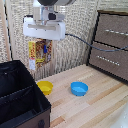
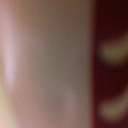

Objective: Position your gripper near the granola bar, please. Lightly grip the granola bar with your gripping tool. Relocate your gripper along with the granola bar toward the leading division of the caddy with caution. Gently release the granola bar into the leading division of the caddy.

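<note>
Bar [image 1: 39,52] is held between the fingers [image 1: 44,50], hanging upright beneath the white block, raised well above the bench [image 1: 95,107]. Caddy [image 1: 20,97] lies below the fingers; yellow bowl [image 1: 45,87] and blue bowl [image 1: 79,88] lie lower still.

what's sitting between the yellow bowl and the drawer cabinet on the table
In the exterior view, a blue bowl sits on the wooden table between the yellow bowl and the brown drawer cabinet. The rest of that stretch is bare wood.
</note>
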Available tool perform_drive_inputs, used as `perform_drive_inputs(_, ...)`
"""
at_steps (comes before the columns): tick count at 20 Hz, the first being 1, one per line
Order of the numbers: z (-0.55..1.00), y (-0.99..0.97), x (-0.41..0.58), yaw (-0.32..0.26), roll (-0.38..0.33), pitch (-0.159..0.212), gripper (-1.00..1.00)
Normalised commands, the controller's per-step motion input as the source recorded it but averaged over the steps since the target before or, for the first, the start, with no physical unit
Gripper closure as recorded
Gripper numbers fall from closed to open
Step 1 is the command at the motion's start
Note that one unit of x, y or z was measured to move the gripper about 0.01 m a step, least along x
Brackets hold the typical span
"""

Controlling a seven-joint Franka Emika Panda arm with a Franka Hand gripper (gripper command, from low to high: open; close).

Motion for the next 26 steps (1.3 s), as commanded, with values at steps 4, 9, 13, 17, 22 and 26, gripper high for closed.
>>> perform_drive_inputs(4,0.00,0.63,-0.389,-0.125,0.000,0.000,1.00)
perform_drive_inputs(9,0.00,0.65,-0.361,-0.126,0.000,0.000,1.00)
perform_drive_inputs(13,0.00,0.65,-0.361,-0.124,0.000,0.000,1.00)
perform_drive_inputs(17,0.00,0.65,-0.331,-0.136,0.000,0.000,1.00)
perform_drive_inputs(22,-0.07,0.64,-0.197,-0.174,0.000,0.000,1.00)
perform_drive_inputs(26,-0.29,0.61,0.000,-0.239,0.000,0.000,1.00)
